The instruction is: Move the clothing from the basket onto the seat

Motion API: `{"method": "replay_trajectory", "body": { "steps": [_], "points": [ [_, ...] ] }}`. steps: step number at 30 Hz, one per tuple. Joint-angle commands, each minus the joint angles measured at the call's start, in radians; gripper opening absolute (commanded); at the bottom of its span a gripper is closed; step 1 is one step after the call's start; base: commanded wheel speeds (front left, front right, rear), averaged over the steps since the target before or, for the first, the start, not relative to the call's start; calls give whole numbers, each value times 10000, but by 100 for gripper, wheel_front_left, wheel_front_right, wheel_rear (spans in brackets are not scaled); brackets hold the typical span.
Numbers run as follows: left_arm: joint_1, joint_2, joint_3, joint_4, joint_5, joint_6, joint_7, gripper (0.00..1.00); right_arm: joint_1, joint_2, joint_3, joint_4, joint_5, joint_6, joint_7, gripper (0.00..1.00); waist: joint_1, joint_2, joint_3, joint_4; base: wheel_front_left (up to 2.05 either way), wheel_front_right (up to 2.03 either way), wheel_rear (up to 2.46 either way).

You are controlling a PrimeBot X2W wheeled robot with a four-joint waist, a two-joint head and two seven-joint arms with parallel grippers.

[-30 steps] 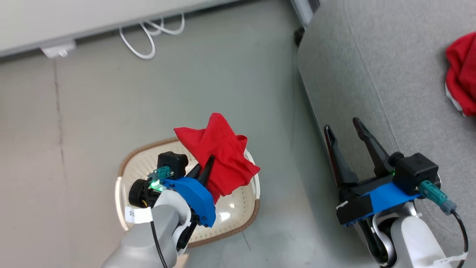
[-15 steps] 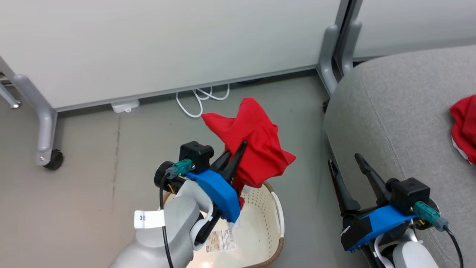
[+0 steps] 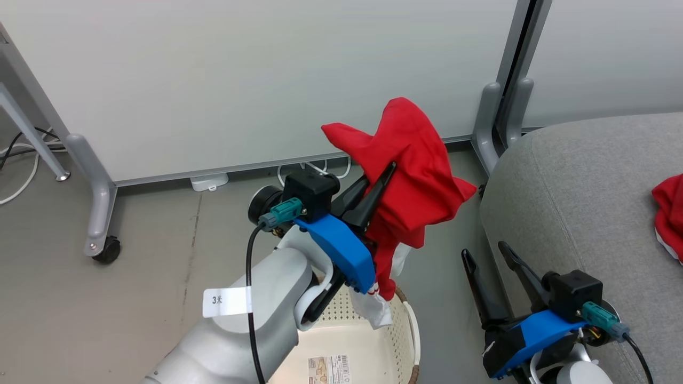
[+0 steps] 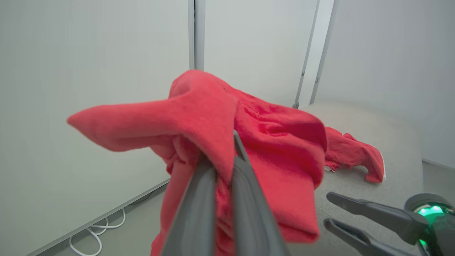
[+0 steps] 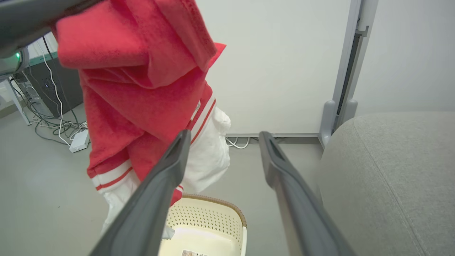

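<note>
We count 2 red garments, 1 basket, 1 seat, 2 grippers. L gripper is clamped tight on garment no. 1, which is bunched over its fingers. The white-striped hem dangles toward the basket at 6 o'clock. R gripper is spread wide, empty, touching nothing, at 5 o'clock by the seat edge. Garment no. 2 lies on the seat at 3 o'clock. Vs 1 sec ago: cam has tilted up, so the wall is now in view. L arm has lifted garment no. 1 higher off the basket. R gripper is still open but has moved slightly.
</note>
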Motion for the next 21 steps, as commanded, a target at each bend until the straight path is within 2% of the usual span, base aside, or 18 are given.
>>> {"method": "replay_trajectory", "body": {
  "steps": [1,21],
  "points": [
    [-143,-33,4,-102,7,-9,-49,0,125,-2,16,3,76,1,38,100,2,-1,-15,26,0,0,0],
    [-425,-189,-290,-158,88,-9,-49,0,-411,-2,490,178,-5,1,156,100,2,-1,264,6,0,0,0]
  ]
}}
